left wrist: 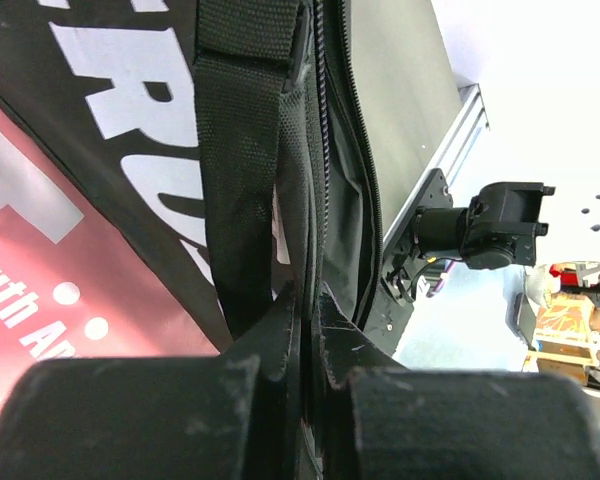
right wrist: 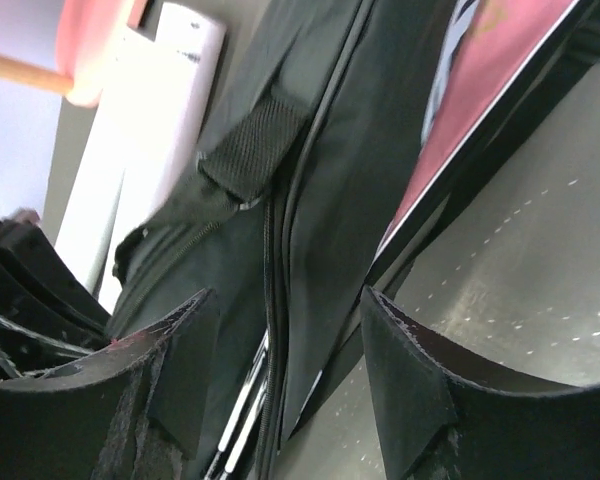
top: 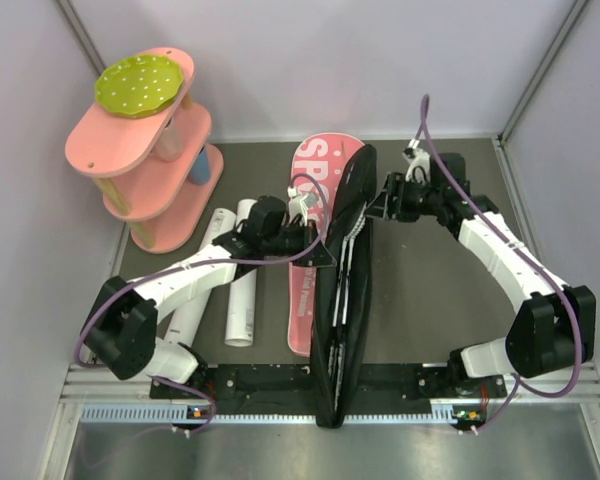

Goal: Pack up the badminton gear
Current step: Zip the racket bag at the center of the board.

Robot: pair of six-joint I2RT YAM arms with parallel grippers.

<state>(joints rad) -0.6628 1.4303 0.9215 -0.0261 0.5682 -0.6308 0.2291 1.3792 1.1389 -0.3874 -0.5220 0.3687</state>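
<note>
bag (top: 342, 300) on dark grey table (top: 415, 300), pale walls (top: 330, 60) (tubes (top: 242, 290) beside)

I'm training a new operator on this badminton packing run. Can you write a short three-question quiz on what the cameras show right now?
1. True or false: the left gripper is shut on the bag.
2. Where do the tubes lie? A) inside the bag; B) on the table, left of the bag; C) in the right gripper.
3. Fill in: the right gripper's jaws stand ____.

Key: 1 true; 2 B; 3 open.
</note>
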